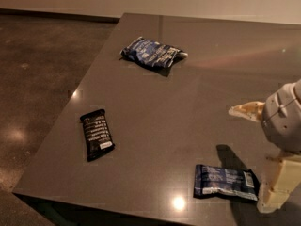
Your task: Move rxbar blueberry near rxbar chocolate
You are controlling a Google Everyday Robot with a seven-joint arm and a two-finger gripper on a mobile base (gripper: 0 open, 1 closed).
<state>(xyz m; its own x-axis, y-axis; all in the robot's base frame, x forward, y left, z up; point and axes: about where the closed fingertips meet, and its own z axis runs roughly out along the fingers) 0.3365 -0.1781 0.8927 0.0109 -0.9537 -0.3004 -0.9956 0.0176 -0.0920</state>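
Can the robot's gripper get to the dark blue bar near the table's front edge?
Probably yes. The gripper hovers right beside the rxbar blueberry, fingers spread open, and nothing lies between them. The rxbar chocolate and the blue snack bag sit well away.

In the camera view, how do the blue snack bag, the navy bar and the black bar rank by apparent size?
1. Tied: blue snack bag and navy bar look about alike; the bar lies nearer the camera, so unranked.
2. Smallest: black bar.
The gripper hangs at the right edge, beside the navy bar.
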